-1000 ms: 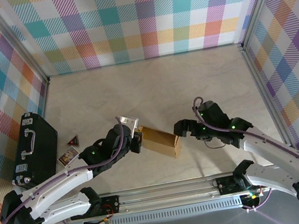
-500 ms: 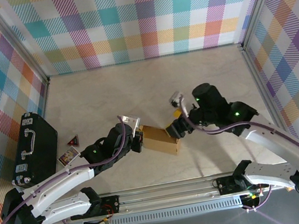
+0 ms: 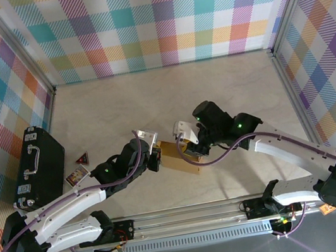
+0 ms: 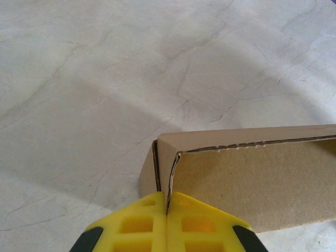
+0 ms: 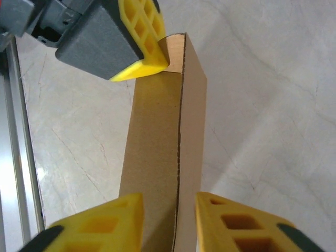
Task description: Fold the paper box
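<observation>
Swinging in from the right, the right arm (image 3: 287,152) now reaches over the paper box (image 3: 176,156), where a second ago it hung just by its right end with its pincer wide.

One pale marbled table (image 3: 163,95) carries everything. Two arms work on it; the left arm (image 3: 72,205) stretches from the near left corner toward the middle. One black case (image 3: 37,166) with a handle lies at the left edge, well apart from the box.

One paper box lies near the middle of the table, slightly toward the near side. It is brown cardboard with its long side running left to right, between the two pincers.

The left gripper (image 4: 168,205) has its yellow fingers pressed together on a doubled cardboard wall at the box's left corner. The right gripper (image 5: 169,210) straddles the opposite end, one yellow finger on each side of the cardboard and close to it. Whether they already squeeze it I cannot tell.

Two small things sit just right of the case: one dark red triangle (image 3: 82,157) and one picture card (image 3: 75,176), near each other.
</observation>
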